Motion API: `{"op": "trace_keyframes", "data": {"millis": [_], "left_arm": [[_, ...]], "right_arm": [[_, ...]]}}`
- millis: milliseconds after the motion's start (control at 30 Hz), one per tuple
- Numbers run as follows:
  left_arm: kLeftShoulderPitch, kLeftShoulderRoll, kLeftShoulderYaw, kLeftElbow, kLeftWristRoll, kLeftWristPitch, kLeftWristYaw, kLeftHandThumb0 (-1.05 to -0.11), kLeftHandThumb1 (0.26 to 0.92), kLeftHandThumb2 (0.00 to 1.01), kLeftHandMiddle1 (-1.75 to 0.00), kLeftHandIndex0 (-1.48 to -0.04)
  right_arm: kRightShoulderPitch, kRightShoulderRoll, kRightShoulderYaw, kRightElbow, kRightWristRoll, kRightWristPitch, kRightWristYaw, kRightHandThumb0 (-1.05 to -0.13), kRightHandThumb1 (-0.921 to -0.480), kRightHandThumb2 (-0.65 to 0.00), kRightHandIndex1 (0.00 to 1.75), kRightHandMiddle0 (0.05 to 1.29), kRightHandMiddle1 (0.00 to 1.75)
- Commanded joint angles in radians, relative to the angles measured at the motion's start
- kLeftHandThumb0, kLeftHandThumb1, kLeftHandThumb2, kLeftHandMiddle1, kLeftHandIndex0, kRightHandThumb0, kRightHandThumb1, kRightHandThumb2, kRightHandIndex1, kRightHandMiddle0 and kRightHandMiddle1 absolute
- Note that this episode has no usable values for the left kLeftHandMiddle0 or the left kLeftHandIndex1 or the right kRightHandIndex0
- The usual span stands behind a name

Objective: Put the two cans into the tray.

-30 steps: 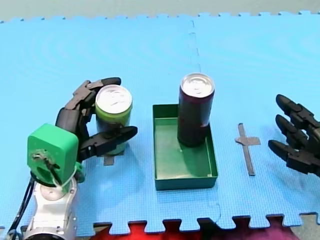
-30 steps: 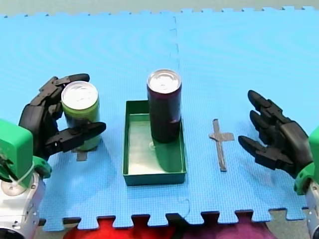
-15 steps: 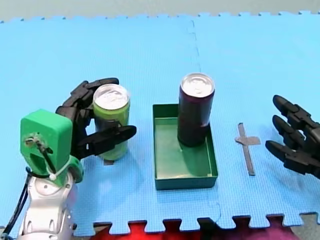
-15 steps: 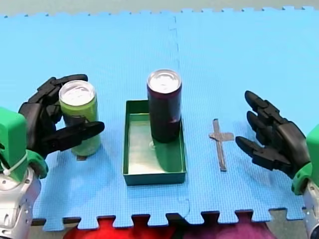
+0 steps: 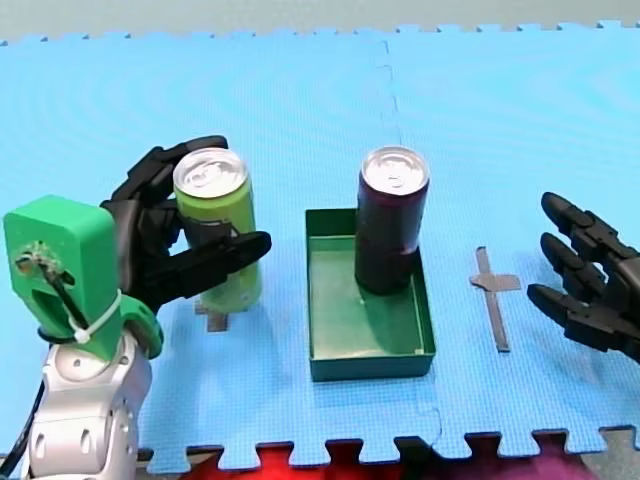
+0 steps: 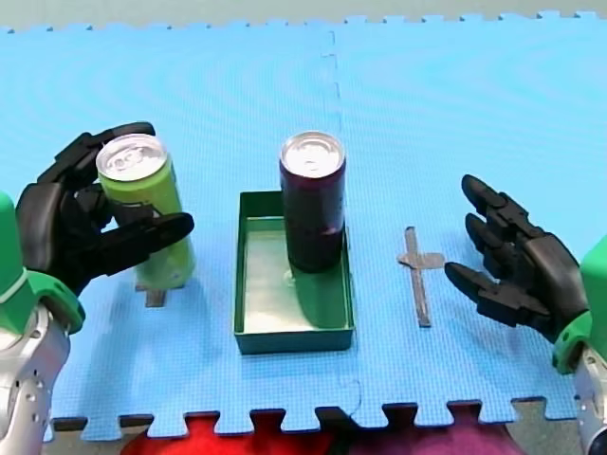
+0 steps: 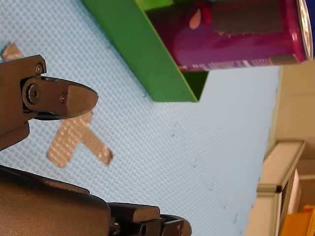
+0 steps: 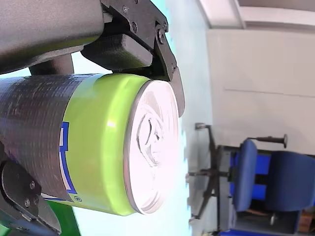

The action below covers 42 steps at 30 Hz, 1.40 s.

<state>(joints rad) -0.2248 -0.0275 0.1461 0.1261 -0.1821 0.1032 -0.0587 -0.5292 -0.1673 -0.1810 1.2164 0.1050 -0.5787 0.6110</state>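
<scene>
My left hand (image 5: 190, 235) is shut on the green can (image 5: 217, 230), holding it upright a little above the blue mat, left of the tray; the second wrist view shows that can's silver top (image 8: 152, 147) between the fingers. The dark purple can (image 5: 391, 222) stands upright inside the green tray (image 5: 366, 345), at its far end; it also shows in the first wrist view (image 7: 231, 34) with the tray wall (image 7: 142, 54). My right hand (image 6: 512, 261) hovers over the mat to the right of the tray, holding nothing.
A grey tape cross (image 5: 494, 295) lies on the mat between the tray and the right hand, and another tape mark (image 5: 215, 320) lies under the lifted can. The mat's jigsaw front edge (image 5: 330, 450) runs close below the tray.
My left hand has raised the green can off its tape mark and tilted it slightly. The right hand has drifted a little toward the tray.
</scene>
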Motion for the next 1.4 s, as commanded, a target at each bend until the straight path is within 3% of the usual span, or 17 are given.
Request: {"op": "trace_keyframes", "data": {"millis": [0, 400, 733, 1067, 1367], "left_arm": [[0.027, -0.001, -0.005, -0.127, -0.017, 0.007, 0.007, -0.426, 0.872, 0.0, -1.75, -0.54], [0.055, -0.004, -0.011, -0.166, -0.071, -0.03, -0.063, -0.417, 0.872, 0.0, -1.75, -0.53], [0.07, -0.013, -0.051, -0.19, -0.062, -0.095, -0.091, -0.415, 0.87, 0.0, -1.75, -0.53], [0.075, -0.026, -0.11, -0.232, -0.012, -0.103, -0.07, -0.418, 0.868, 0.0, -1.75, -0.53], [0.068, -0.039, -0.155, -0.269, 0.014, -0.057, -0.044, -0.423, 0.865, 0.0, -1.75, -0.53]], "right_arm": [[0.002, -0.012, -0.009, 0.004, 0.009, -0.001, 0.009, -1.048, -0.921, -0.369, 0.0, 0.1, 0.0], [0.001, -0.016, -0.016, 0.004, 0.012, -0.002, 0.016, -1.048, -0.921, -0.372, 0.0, 0.1, 0.0], [0.001, -0.015, -0.017, 0.004, 0.012, -0.002, 0.017, -1.048, -0.921, -0.379, 0.0, 0.1, 0.0], [0.0, -0.01, -0.016, 0.006, 0.011, 0.001, 0.013, -1.048, -0.921, -0.382, 0.0, 0.1, 0.0], [0.001, -0.006, -0.018, 0.006, 0.014, 0.001, 0.016, -1.048, -0.921, -0.384, 0.0, 0.1, 0.0]]}}
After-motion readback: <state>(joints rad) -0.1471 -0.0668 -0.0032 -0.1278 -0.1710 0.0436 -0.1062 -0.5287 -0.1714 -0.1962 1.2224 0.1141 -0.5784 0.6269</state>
